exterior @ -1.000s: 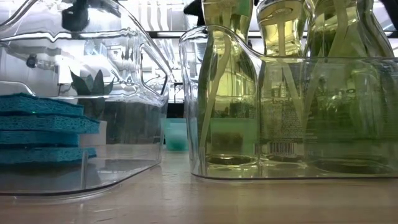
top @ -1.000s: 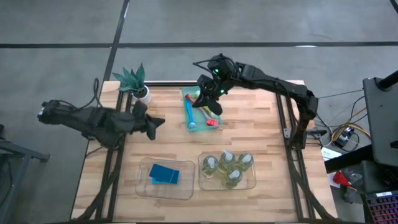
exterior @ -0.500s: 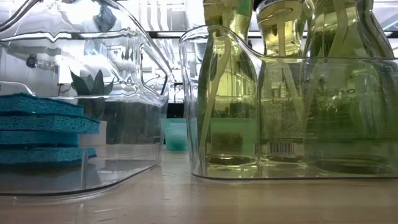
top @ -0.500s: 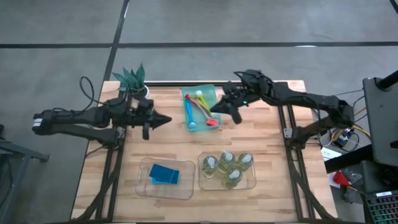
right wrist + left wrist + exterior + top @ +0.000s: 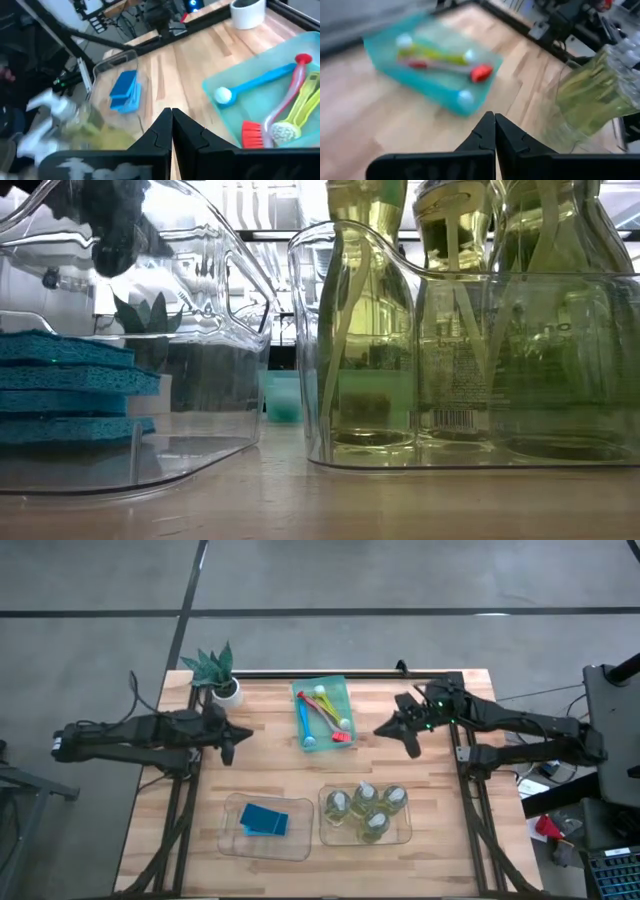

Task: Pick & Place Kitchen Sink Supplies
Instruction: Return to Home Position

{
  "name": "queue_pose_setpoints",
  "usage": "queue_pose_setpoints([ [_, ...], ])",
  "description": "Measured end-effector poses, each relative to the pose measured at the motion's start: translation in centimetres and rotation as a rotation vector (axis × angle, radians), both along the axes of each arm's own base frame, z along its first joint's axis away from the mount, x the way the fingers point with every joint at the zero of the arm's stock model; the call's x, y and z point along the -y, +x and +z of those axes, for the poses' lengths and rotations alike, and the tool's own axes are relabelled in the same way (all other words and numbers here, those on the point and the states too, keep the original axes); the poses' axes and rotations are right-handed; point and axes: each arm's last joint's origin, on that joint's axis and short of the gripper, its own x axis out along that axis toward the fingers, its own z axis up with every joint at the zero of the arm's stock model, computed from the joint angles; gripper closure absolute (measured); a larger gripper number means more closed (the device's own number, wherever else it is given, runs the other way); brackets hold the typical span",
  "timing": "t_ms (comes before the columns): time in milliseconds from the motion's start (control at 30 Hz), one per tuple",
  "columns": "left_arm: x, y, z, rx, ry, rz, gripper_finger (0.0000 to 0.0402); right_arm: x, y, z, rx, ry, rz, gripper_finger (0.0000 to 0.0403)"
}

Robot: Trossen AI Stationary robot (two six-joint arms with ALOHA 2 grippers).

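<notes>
Four brushes, one blue (image 5: 305, 720), one red (image 5: 337, 730) and two yellow-handled (image 5: 330, 706), lie in a green tray (image 5: 345, 688) at the table's far middle. Several clear bottles of yellow-green liquid (image 5: 365, 806) stand in a clear bin at the near right. Blue sponges (image 5: 264, 820) lie stacked in the clear bin beside it. My left gripper (image 5: 248, 735) is shut and empty, left of the tray. My right gripper (image 5: 382, 730) is shut and empty, right of the tray. Both point toward the tray.
A small potted green plant (image 5: 217, 672) stands at the far left corner. Bare wood lies between the tray and the two bins (image 5: 300, 765). Black frame rails run along the table's left (image 5: 185, 795) and right (image 5: 462, 755) sides.
My right gripper has drawn back from over the green tray toward the table's right edge, its arm stretching out low. My left arm has flattened out and its gripper has pulled slightly back toward the left edge. The brushes, bottles and sponges have stayed in place.
</notes>
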Motion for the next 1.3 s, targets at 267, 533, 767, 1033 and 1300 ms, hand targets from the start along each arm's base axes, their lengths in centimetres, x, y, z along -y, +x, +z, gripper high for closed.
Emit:
queue_pose_setpoints([
  [267,0.3,-0.9,1.3,0.131,0.220,-0.040,0.0401,-1.1,-3.4,-3.2,0.225,-0.115,-0.009,0.0394],
  [533,0.7,-1.2,-1.8,0.226,0.223,-0.059,0.0401,-2.1,-6.4,-5.9,0.287,-0.147,-0.018,0.0394],
  [767,0.8,-2.1,-4.1,0.303,0.186,-0.042,0.0401,-2.4,-8.1,-7.1,0.331,-0.193,-0.096,0.0394],
  [1033,1.0,-2.6,-5.5,0.317,0.255,-0.088,0.0401,-2.8,-9.1,-9.0,0.349,-0.227,-0.075,0.0394],
  [1300,1.0,-2.7,-7.3,0.299,0.280,-0.099,0.0401,-3.1,-10.0,-11.1,0.383,-0.251,-0.060,0.0394],
])
